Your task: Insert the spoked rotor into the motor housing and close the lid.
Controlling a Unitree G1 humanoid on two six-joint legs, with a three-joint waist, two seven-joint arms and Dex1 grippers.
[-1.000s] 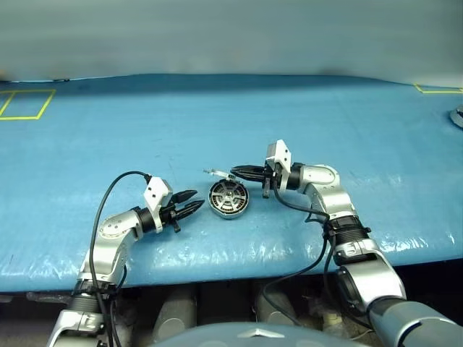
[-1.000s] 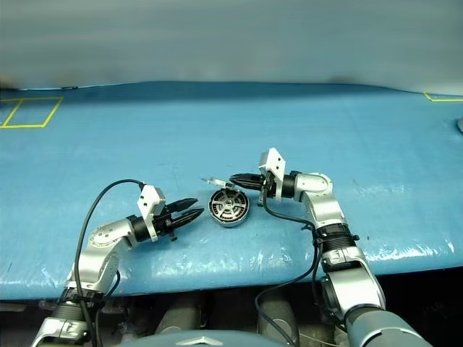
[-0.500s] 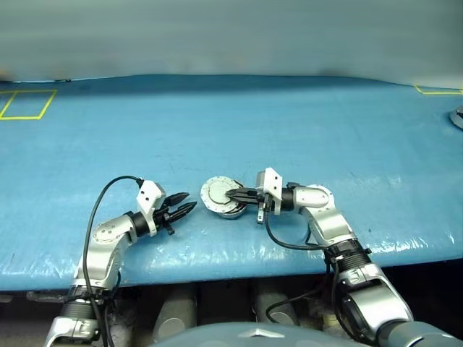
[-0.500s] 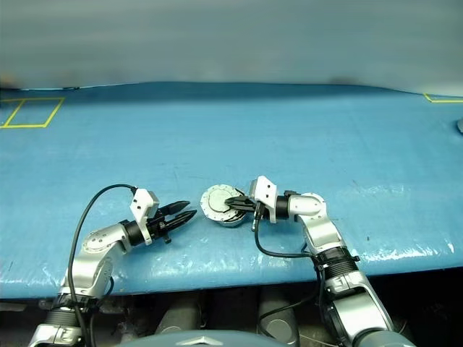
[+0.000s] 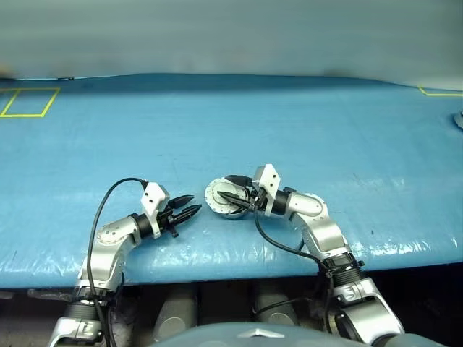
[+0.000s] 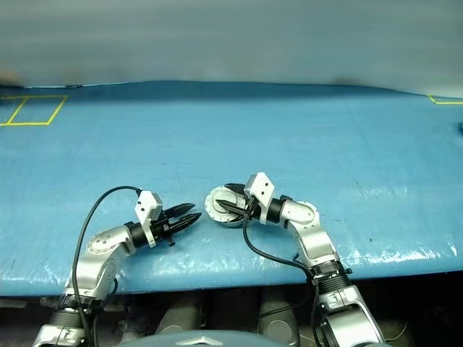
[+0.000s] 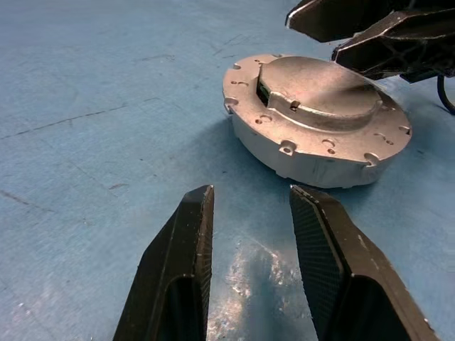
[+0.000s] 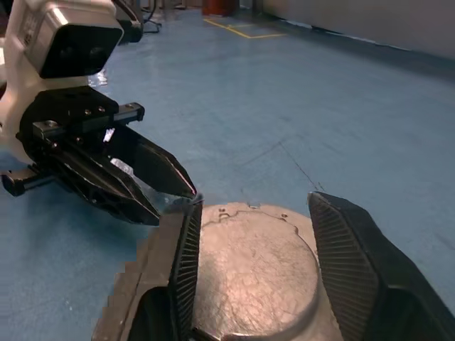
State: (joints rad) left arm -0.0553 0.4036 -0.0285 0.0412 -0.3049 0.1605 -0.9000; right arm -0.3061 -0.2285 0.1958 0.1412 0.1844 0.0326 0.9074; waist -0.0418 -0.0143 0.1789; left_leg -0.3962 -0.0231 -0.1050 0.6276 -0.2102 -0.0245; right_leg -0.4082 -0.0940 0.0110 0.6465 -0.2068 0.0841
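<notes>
Landmark: motor housing [image 5: 226, 197], a grey puck flat on the blue table cover [image 5: 304, 123], near the front edge, between the 2 arms.

Lid: lid [image 7: 320, 85] lies flat on top of the housing, outer face up, raised round centre showing. No gap at the rim on the side seen in the left wrist view; the far side is hidden, so full seating is a judgement.

Spoked rotor: not on the cover around the housing; judged to be inside under the lid, which cannot be checked with the lid down.

Right gripper: right gripper [image 8: 252, 245] reaches over the housing from its right side, pointing roughly level. Its 2 black fingers [image 8: 352, 263] stand well apart over the lid's raised centre, with nothing between them but the lid face below. They hold nothing. Whether the tips touch the lid is not clear.

Left gripper: left gripper [image 7: 249, 234] sits on the housing's left side, near but apart from it, tips aimed at its side wall. Fingers part open with bare cover between them; holding nothing.

Task progress: both steps look done, with the rotor out of sight and the lid down. It looks like the last stage.

Left to do: at most a press to seat the lid, then draw both arms clear of the housing.

Risk: the open right fingers are close to the lid and could nudge it on the way out.
</notes>
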